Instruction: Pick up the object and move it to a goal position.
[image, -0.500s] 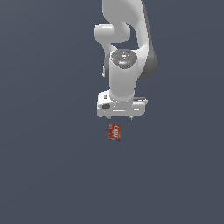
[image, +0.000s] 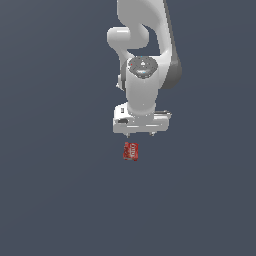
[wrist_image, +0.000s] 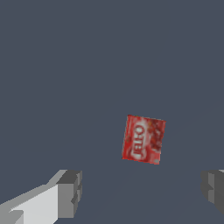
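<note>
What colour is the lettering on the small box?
White, on the red box; it shows best in the wrist view.

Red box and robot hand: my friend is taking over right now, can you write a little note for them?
Gripper: open, holding nothing, its fingers spread wide apart.
Red box: lying flat on the dark floor, not touched. In the exterior view it sits just below the gripper; in the wrist view it shows past the fingers rather than between them.
Done: nothing picked up yet.
Left: line up over the box, go down, close on it, lift it, carry it to the goal.
</note>
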